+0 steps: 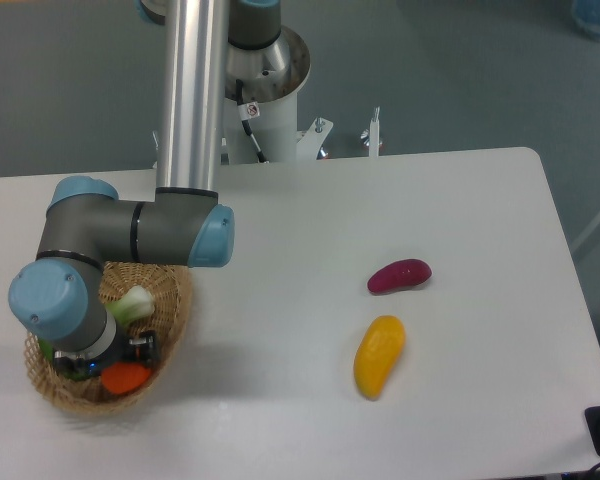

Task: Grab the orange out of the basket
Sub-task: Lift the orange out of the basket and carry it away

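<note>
Fixed camera, single view. The gripper (108, 362) is lowered into the basket (176, 318) at the table's (280, 420) left edge, largely masked by the arm's wrist joint; jaw opening cannot be determined. The orange (127, 377) lies in the basket just beside and below the gripper, contact not confirmed. It is round, so no long axis or pointing direction applies. A pale green vegetable (133, 303) sits just above the gripper. Well to the right lie a purple fruit (399, 275) and a yellow fruit (379, 355), both elongated
</note>
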Motion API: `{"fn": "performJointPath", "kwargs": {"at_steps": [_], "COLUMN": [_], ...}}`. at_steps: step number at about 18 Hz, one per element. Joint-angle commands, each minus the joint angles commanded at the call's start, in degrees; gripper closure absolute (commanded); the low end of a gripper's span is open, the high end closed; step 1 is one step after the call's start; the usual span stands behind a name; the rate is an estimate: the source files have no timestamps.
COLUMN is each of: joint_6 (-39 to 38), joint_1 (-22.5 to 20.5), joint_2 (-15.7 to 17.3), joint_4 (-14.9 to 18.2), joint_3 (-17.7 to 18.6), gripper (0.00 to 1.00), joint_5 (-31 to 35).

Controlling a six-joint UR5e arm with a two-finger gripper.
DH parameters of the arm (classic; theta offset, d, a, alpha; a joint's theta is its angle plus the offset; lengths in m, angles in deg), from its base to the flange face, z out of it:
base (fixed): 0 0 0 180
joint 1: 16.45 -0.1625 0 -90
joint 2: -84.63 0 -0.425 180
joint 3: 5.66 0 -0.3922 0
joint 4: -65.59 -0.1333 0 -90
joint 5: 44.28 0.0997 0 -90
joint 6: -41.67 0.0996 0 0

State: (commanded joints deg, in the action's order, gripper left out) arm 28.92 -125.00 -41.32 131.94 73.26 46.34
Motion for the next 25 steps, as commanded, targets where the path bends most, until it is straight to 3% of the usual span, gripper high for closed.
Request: {"fn": "performJointPath", "kwargs": {"at_steps": [9, 19, 25], "joint_6": [5.26, 18.62, 27.23], "joint_1": [-0.78, -14.57, -20.03], "joint_2": [4.92, 8.26, 9.76], "joint_4": [-0.44, -1.32, -1.41], "joint_3": [0.35, 1.23, 3.51], "gripper": [0.34, 0.34, 0.34], "joint_5": [0.00, -0.53, -0.44]}}
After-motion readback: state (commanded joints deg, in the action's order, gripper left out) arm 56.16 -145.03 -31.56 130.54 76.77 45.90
